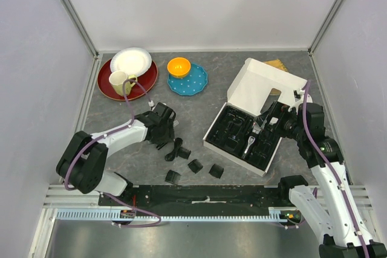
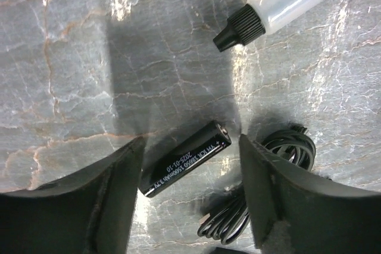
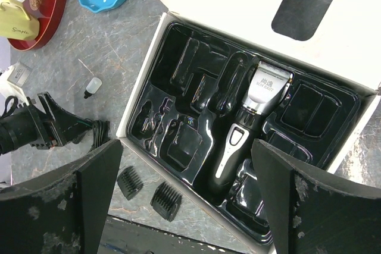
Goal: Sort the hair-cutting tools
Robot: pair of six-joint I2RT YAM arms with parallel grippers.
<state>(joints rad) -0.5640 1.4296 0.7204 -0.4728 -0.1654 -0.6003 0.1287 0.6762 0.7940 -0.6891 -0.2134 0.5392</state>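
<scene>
The black-and-silver clipper [image 3: 253, 114] lies in the black moulded tray [image 3: 178, 81] of the white box [image 1: 257, 86]; it also shows in the top view [image 1: 251, 142]. My right gripper [image 3: 186, 147] hangs open and empty above the tray. My left gripper [image 2: 191, 147] is open, low over the table, its fingers either side of the short black cylinder [image 2: 186, 159] without touching it. The black coiled cord [image 2: 268, 188] lies by the right finger [image 2: 286, 200]. Several black comb attachments [image 1: 195, 165] lie on the table in front of the box; two show in the right wrist view [image 3: 166, 200].
A small clear bottle with a black cap [image 2: 274, 4] lies just beyond the left gripper. At the back left are a red plate [image 1: 145, 83], a white plate [image 1: 131, 61] and a mug [image 1: 119, 81]; a blue plate [image 1: 193, 83] with an orange bowl [image 1: 179, 66] is beside them.
</scene>
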